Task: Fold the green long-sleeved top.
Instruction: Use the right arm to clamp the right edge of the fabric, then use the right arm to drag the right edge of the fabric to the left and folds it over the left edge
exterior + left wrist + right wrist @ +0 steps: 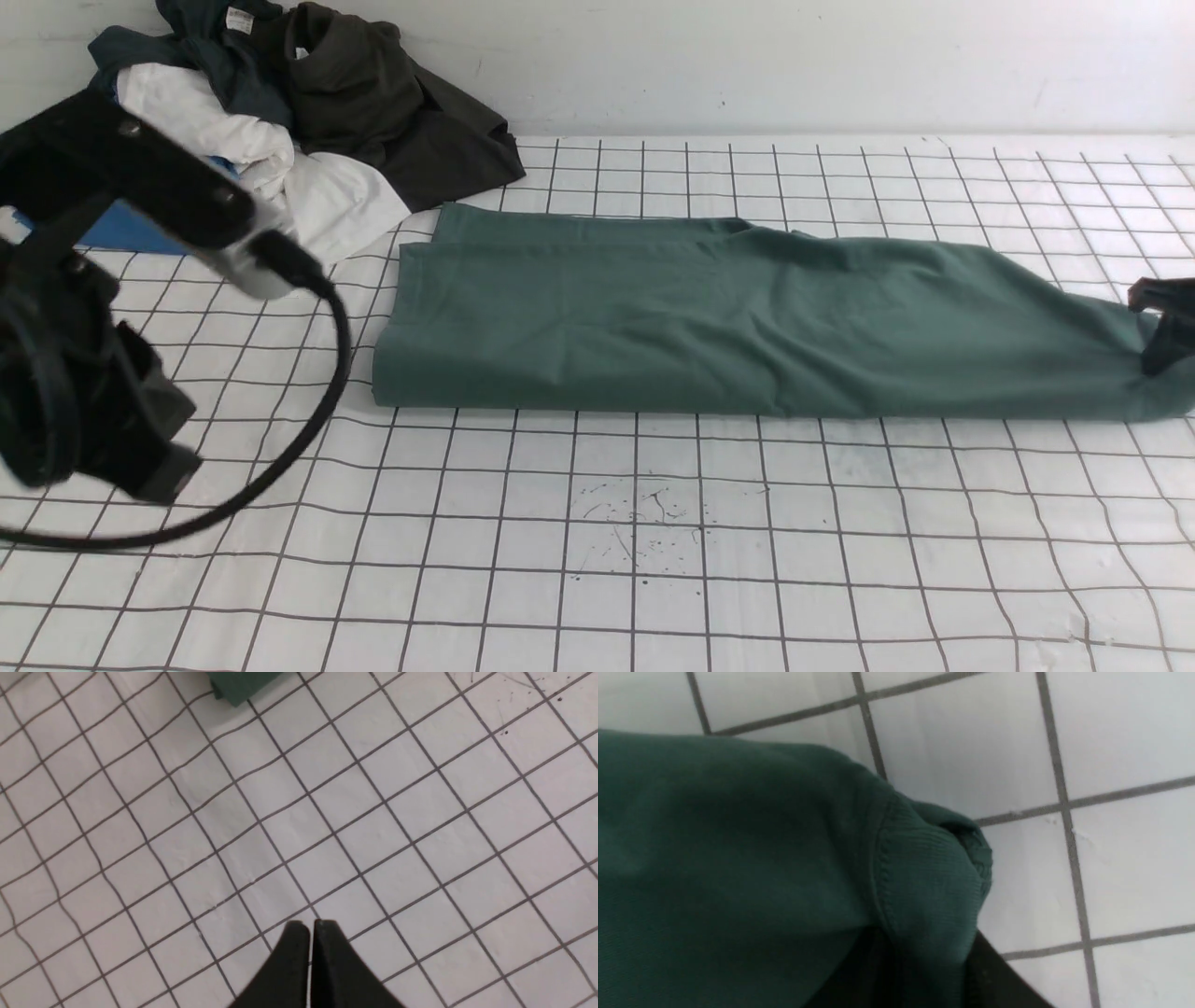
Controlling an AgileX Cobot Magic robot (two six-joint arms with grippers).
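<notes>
The right gripper point(1162, 322) is closing on the green top's point(709, 322) ribbed edge at three o'clock; the left gripper point(310, 933) is hanging closed at nine o'clock.

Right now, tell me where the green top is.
In the front view the green long-sleeved top lies folded into a long band across the gridded table, right of the clothes pile, its right end at the right end effector.

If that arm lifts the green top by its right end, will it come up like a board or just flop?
Probably flop: the green long-sleeved top lies in soft wrinkled layers, so the unheld part would likely sag and trail. The layers could slide apart, since nothing pins them. It looks unlikely to slip out easily; the ribbed edge bunches around the right gripper, suggesting grippy cloth.
</notes>
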